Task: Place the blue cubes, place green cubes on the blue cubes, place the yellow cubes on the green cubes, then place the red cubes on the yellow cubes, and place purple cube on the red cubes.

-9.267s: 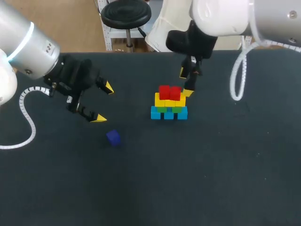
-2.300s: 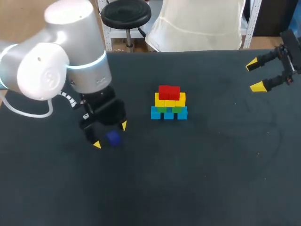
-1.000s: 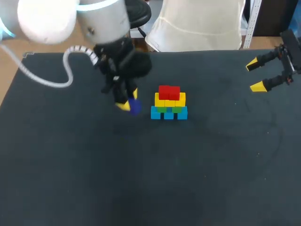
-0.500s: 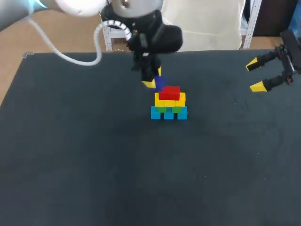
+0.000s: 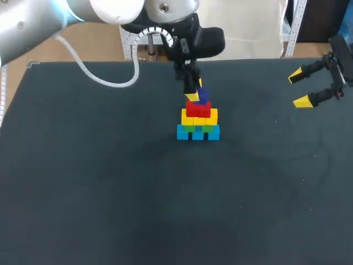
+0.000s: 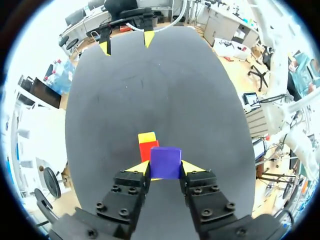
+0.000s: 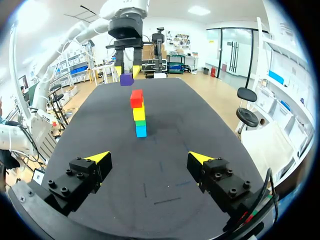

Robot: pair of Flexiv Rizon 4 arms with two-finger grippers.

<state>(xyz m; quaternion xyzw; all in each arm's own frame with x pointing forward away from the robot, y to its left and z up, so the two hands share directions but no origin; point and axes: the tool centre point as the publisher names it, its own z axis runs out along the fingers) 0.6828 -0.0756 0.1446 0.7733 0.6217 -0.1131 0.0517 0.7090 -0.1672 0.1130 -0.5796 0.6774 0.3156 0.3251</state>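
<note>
A stack of cubes stands mid-table: blue cubes [image 5: 198,133] at the base, green cubes [image 5: 198,128] on them, yellow cubes [image 5: 199,118] above, red cubes [image 5: 199,108] on top. My left gripper [image 5: 197,91] hangs just above the red cubes, shut on the purple cube [image 5: 202,95]. In the left wrist view the purple cube [image 6: 165,162] sits between the yellow tips, with the red cubes [image 6: 145,150] and yellow cubes [image 6: 147,137] below and ahead. My right gripper [image 5: 301,86] stands open at the table's far right, holding nothing. The right wrist view shows the stack [image 7: 138,113] and purple cube [image 7: 126,79] far ahead.
The dark table [image 5: 165,199] holds nothing but the stack. My left arm [image 5: 99,22] reaches in from the back left over the table's far edge.
My left gripper has carried the purple cube from beside the stack's left up and to the right, to just above the red cubes. The right arm has moved away from the stack to the table's far right.
</note>
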